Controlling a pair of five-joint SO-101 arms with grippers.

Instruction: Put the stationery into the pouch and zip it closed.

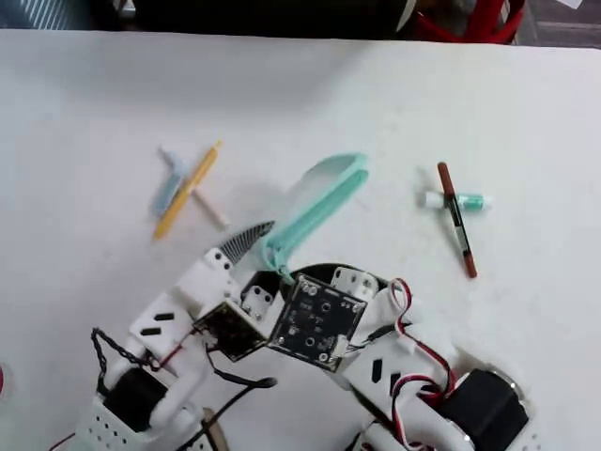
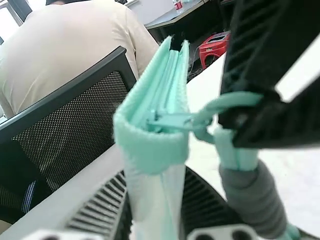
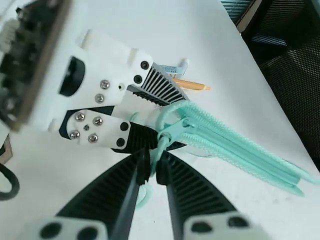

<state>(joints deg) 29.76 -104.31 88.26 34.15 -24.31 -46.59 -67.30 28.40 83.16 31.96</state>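
Pouch [image 1: 319,202], mint, is extending from 7 to 1 o'clock near the centre of the white table [image 1: 94,94]. Left gripper [image 1: 261,252] is gripping its 7 o'clock end. Yellow pen [image 1: 188,191] is lying at the pouch's 9 o'clock and brown pen [image 1: 457,221] at its 3 o'clock, both well apart from it.

Left wrist view: ribbed fingers [image 2: 97,212] are clamping the pouch end from both sides. The zipper slider [image 2: 170,120] is sitting at that end.

Right wrist view: right gripper [image 3: 150,167] is pinching narrow on the mint pull loop [image 3: 161,145].
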